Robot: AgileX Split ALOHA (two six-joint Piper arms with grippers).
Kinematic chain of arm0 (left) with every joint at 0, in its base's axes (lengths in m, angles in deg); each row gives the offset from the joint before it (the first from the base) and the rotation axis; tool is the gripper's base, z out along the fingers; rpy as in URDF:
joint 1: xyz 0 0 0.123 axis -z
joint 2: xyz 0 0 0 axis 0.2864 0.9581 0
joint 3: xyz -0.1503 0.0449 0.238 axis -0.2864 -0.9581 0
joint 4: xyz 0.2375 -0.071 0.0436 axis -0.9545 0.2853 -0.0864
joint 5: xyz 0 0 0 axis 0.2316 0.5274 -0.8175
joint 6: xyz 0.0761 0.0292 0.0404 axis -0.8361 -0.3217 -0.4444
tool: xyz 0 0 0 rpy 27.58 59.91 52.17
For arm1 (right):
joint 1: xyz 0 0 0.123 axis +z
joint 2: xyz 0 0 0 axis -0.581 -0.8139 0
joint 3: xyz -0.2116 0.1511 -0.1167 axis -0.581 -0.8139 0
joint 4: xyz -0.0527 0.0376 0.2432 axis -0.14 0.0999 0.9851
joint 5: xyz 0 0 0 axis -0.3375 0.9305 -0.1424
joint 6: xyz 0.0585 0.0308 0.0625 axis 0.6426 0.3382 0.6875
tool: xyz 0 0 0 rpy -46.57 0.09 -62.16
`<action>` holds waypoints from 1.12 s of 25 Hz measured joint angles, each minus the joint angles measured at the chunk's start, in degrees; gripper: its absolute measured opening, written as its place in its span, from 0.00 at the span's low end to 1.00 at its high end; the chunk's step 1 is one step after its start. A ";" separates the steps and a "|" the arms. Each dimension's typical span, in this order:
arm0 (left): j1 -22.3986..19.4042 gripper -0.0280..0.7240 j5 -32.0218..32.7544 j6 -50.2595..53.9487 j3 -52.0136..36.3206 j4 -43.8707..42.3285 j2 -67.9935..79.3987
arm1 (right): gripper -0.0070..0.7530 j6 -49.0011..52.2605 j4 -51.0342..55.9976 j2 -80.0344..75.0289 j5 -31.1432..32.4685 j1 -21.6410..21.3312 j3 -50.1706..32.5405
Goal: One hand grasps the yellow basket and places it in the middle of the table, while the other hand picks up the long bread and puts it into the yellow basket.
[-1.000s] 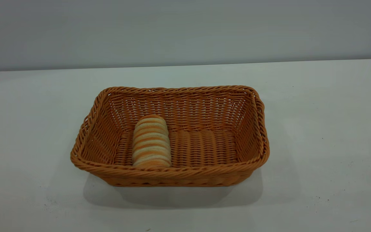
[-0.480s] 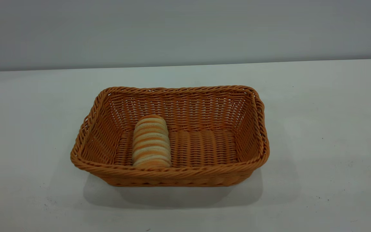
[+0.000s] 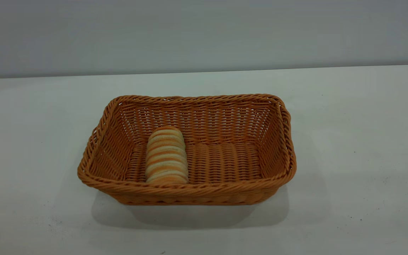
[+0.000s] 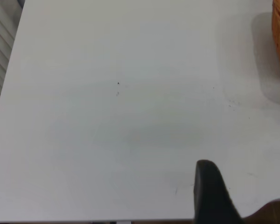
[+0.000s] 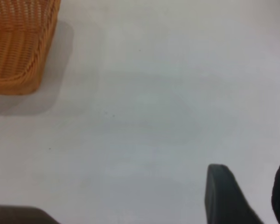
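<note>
my table (image 3: pixel 349 141): white, flat, few dark specks | on it: orange-tan basket (image 3: pixel 190 193), standing upright near mid-table | specks lie right of and in front of basket

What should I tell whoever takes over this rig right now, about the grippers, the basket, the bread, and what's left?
Left gripper: away from the basket over bare white table, holding nothing, fingers apart.
Right gripper: also clear of the basket, over bare table, holding nothing, fingers apart.
Orange-tan woven wicker basket: stands near the middle of the table.
Small oblong loaf striped cream and orange-brown: lies on the basket's floor, toward its left side in the exterior view.
Done: basket placed, bread inside.
Left: nothing apparent; both arms look withdrawn.
</note>
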 joint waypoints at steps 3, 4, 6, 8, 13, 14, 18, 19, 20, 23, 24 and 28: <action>0.00 0.64 0.00 -0.05 0.00 0.00 0.00 | 0.32 0.00 0.00 0.00 0.00 2.11 0.00; 0.00 0.64 0.00 -0.05 0.00 0.00 0.00 | 0.32 0.00 0.06 0.00 0.00 3.00 0.00; 0.00 0.64 0.00 0.00 0.00 0.00 0.00 | 0.32 0.00 0.06 0.00 0.00 4.68 0.00; 0.00 0.64 0.00 0.00 0.00 0.00 0.00 | 0.32 0.00 0.06 0.00 0.00 4.99 0.00; 0.00 0.64 0.00 0.00 0.00 0.00 0.00 | 0.32 0.00 0.06 0.00 0.00 4.99 0.00; 0.00 0.64 0.00 0.00 0.00 0.00 0.00 | 0.32 0.00 0.06 0.00 0.00 4.99 0.00; 0.00 0.64 0.00 0.00 0.00 0.00 0.00 | 0.32 0.00 0.06 0.00 0.00 4.99 0.00; 0.00 0.64 0.00 0.00 0.00 0.00 0.00 | 0.32 0.00 0.06 0.00 0.00 4.99 0.00; 0.00 0.64 0.00 0.00 0.00 0.00 0.00 | 0.32 0.00 0.06 0.00 0.00 4.99 0.00; 0.00 0.64 0.00 0.00 0.00 0.00 0.00 | 0.32 0.00 0.06 0.00 0.00 4.99 0.00; 0.00 0.64 0.00 0.00 0.00 0.00 0.00 | 0.32 0.00 0.06 0.00 0.00 4.99 0.00; 0.00 0.64 0.00 0.00 0.00 0.00 0.00 | 0.32 0.00 0.06 0.00 0.00 4.99 0.00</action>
